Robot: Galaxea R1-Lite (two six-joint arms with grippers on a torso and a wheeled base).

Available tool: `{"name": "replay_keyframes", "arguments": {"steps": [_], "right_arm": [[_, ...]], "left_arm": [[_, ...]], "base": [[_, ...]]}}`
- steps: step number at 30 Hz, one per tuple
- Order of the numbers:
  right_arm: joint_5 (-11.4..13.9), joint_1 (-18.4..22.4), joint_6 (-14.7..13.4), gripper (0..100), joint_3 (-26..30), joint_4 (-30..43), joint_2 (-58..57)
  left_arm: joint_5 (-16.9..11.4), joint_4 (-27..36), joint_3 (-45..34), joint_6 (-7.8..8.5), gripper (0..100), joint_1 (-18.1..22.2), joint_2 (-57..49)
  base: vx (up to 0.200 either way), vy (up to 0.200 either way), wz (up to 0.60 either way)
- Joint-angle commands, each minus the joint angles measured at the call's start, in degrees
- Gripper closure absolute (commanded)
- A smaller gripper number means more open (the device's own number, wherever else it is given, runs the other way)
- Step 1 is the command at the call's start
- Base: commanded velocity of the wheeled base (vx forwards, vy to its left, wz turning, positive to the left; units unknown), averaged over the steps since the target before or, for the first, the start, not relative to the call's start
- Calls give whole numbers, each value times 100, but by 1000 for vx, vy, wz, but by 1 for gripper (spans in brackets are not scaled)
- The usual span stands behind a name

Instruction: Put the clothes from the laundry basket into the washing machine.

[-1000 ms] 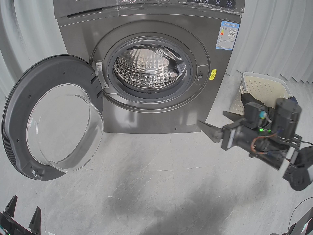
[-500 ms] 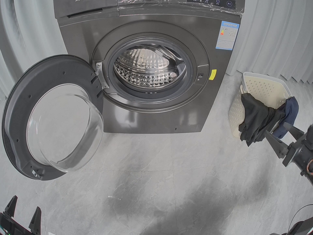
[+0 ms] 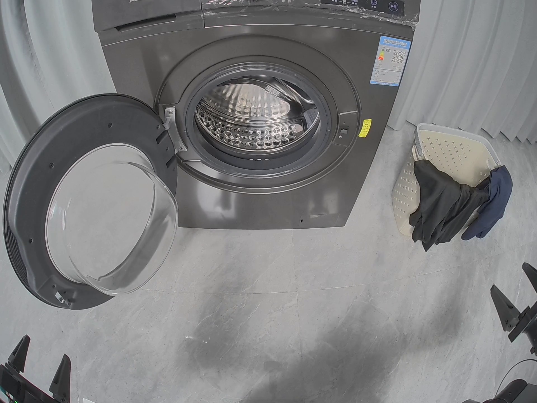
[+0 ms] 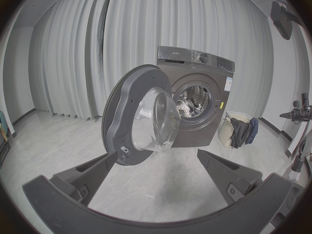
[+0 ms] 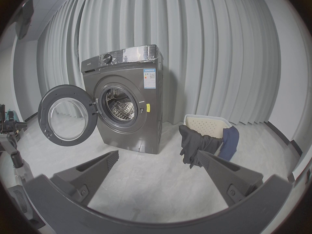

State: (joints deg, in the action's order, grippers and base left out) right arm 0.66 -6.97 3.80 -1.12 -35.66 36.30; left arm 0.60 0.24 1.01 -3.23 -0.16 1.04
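**Nothing loaded yet: both grippers empty**

The washing machine (image 3: 251, 113) stands with its door (image 3: 84, 197) swung wide to the left, and what shows of the drum (image 3: 257, 118) is bare. The laundry basket (image 3: 447, 141) sits on the floor just beside the machine's right side. A black garment (image 3: 442, 202) hangs over its front rim, touching a navy one (image 3: 492, 202) beside it.

The right gripper (image 3: 512, 280) is low and apart from the basket, jaws spread wide on nothing. The left gripper (image 3: 45, 349) is low on the far left, jaws likewise wide and empty.

The step in hand looks like the right arm drawing back from the machine and basket. The first pick calls for the right arm to reach the basket rim and pinch deep into the draped black cloth — a shallow bite could slip.
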Motion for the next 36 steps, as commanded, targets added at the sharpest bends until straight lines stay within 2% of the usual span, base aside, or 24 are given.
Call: {"name": "replay_keyframes", "arguments": {"steps": [1, 7, 8, 15, 16, 18, 20, 22, 25, 27, 28, 31, 36], "right_arm": [[22, 144, 42, 0, 112, 534, -1196], [13, 188, -20, 0, 112, 955, -1776], [22, 240, -29, 0, 112, 1333, -2092], [22, 346, -29, 0, 112, 2388, -3015], [22, 372, -55, 0, 112, 2722, -3244], [128, 645, -29, 0, 112, 3144, -3551], [224, 724, -46, 0, 112, 3188, -3630], [163, 715, -46, 0, 112, 3153, -3630], [-198, 715, -64, 0, 112, 3232, -3630], [-268, 715, -125, 0, 103, 3284, -3630], [-259, 715, -196, 0, 103, 3293, -3630], [-75, 706, -653, 0, 86, 3645, -3630], [-31, 715, -512, 0, 103, 3575, -3630]], "left_arm": [[2, 2, -84, -2, 0, 7, -60], [-7, 2, -84, -2, 0, -2, -60], [-7, 2, -84, -2, 0, -2, -60], [2, 2, -84, -2, 0, -2, -60], [-7, 2, -84, -2, 0, -2, -60], [-7, 2, -84, -2, 0, -2, -60], [2, 2, -92, -2, 0, -2, -60], [-7, 2, -84, -2, 0, -2, -51], [-7, 2, -84, -2, 0, 7, -60], [2, 2, -84, -2, 0, -2, -60], [2, 2, -84, -2, 0, 7, -60], [2, 2, -84, -2, 0, -2, -60], [2, 2, -84, -2, 0, -2, -60]], "base": [[0, 0, 0], [0, 0, 0], [0, 0, 0], [0, 0, 0], [0, 0, 0], [0, 0, 0], [0, 0, 0], [0, 0, 0], [0, 0, 0], [0, 0, 0], [0, 0, 0], [0, 0, 0], [0, 0, 0]]}}
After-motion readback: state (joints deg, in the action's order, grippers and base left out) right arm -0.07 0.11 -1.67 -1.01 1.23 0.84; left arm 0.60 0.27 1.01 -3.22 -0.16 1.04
